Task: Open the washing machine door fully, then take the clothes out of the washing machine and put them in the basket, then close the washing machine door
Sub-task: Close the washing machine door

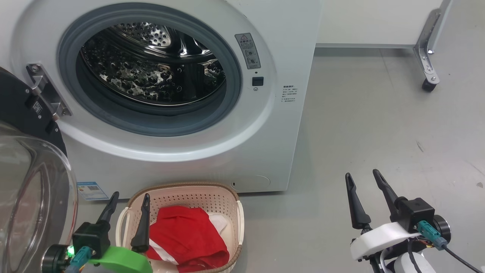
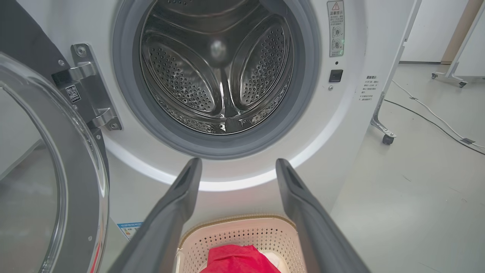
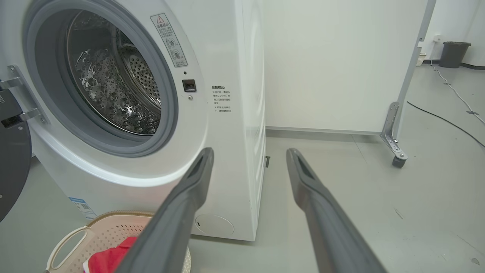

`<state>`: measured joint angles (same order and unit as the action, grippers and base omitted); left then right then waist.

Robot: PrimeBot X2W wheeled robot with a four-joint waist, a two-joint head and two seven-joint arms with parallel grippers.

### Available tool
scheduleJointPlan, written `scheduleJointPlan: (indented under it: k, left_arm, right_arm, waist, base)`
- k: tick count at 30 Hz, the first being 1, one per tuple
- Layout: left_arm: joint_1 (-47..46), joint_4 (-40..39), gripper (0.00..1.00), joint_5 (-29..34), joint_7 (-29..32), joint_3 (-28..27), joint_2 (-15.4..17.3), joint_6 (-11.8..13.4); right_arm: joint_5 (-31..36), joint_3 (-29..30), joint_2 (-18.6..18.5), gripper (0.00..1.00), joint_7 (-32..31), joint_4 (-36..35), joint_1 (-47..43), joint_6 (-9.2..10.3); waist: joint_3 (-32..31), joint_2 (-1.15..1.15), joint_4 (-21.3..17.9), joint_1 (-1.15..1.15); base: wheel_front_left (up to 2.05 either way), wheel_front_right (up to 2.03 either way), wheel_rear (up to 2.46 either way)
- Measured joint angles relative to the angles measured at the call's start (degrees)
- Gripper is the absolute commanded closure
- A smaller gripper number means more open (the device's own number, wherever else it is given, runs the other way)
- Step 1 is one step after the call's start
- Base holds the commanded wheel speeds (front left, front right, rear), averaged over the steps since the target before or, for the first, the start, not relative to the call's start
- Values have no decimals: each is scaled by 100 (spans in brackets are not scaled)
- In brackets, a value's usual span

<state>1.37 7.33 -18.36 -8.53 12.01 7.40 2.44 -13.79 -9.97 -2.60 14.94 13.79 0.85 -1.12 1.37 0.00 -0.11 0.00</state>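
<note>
The white washing machine stands with its door swung wide open to the left; the steel drum looks bare inside. The red clothes with white trim lie in the cream basket on the floor in front of the machine. My left gripper hangs open just above the basket's left side, nothing between its fingers. My right gripper stands open over the floor to the right, holding nothing. In the left wrist view the open left gripper points at the drum mouth, the door beside it.
A white partition panel on a castor foot stands at the back right. Cables run over the grey floor to the right. A dark bin sits far back. The grey floor lies right of the machine.
</note>
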Motion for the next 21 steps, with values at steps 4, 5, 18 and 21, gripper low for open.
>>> scheduleJointPlan:
  k: [4,5,18,21]
  left_arm:
    - [79,-121,0,33,49,9,38,35]
    - [105,-155,0,32,83,10,48,36]
    - [253,-459,0,49,253,45,73,88]
    - [261,-543,0,49,300,46,74,125]
  right_arm:
    - [0,4,0,0,0,-16,-3,-1]
    - [0,7,0,0,0,-19,-7,-1]
    - [1,24,2,0,0,-37,-18,-8]
    - [1,27,2,0,0,-40,-18,-26]
  waist:
    - [2,0,-5,0]
    - [4,0,-6,0]
    - [7,0,-8,0]
    - [9,0,-3,0]
  base:
    - [-3,10,-6]
    - [-11,23,-12]
    - [-45,47,-3]
    - [-79,79,0]
